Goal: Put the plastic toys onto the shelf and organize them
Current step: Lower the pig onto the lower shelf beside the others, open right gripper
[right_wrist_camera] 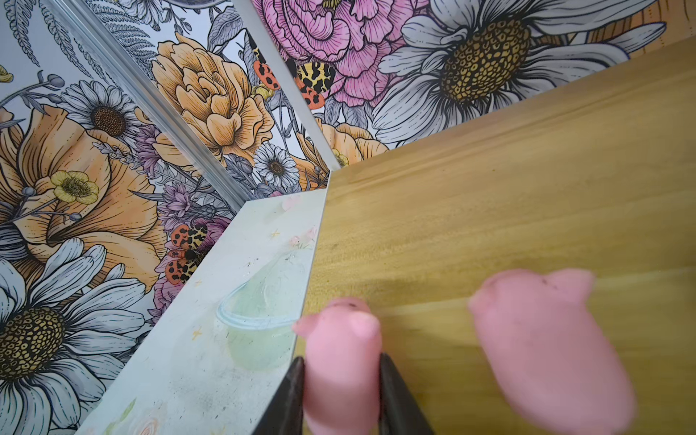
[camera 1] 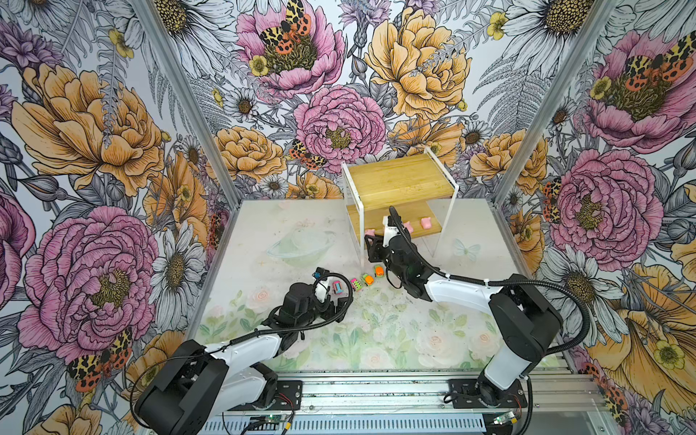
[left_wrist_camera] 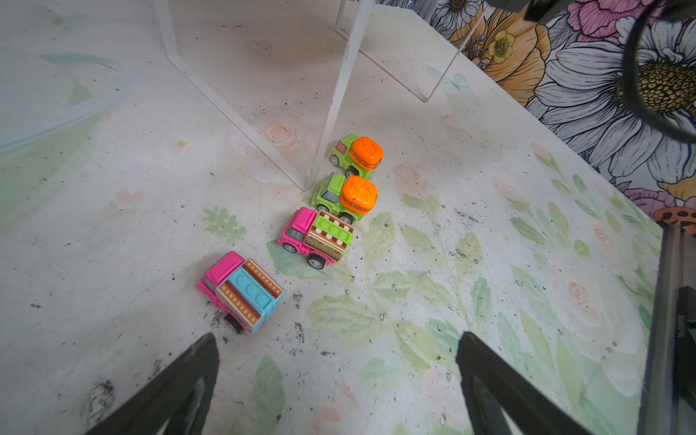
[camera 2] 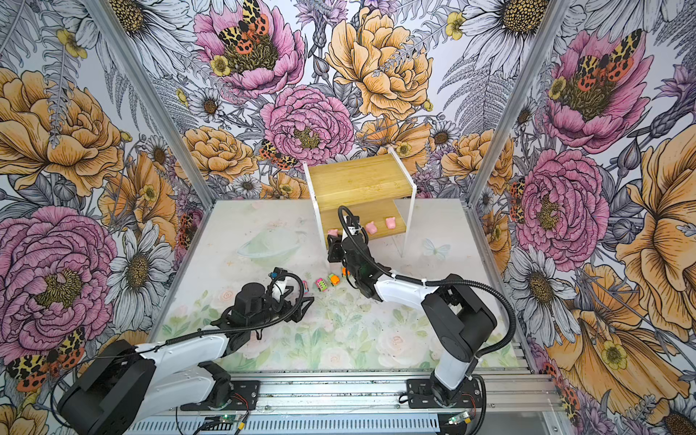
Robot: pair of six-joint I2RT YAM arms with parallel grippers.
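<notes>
Right wrist view: held pig (right_wrist_camera: 339, 339) in right pincer (right_wrist_camera: 341, 359) cut off at frame bottom; second pig (right_wrist_camera: 546, 346) blurred. Both top views: right arm (camera 1: 403, 260) covers part of lower shelf board (camera 1: 373, 216). In a top view, blue-trim car (camera 2: 307, 290) sits mostly behind cable (camera 2: 302, 297).

A pink pig (right_wrist_camera: 341, 361) and a second pink pig (right_wrist_camera: 546, 339) against the honey-yellow, white-framed shelf (camera 1: 395, 180). Nearest the shelf, one lime-green car (left_wrist_camera: 357, 154) and a second lime-green car (left_wrist_camera: 346, 197), both topped orange; beyond, a green-topped pink car (left_wrist_camera: 316, 237) and a blue-topped pink car (left_wrist_camera: 241, 290), both brown-striped. The counter (left_wrist_camera: 113, 226): pale, with faded green leaves.
</notes>
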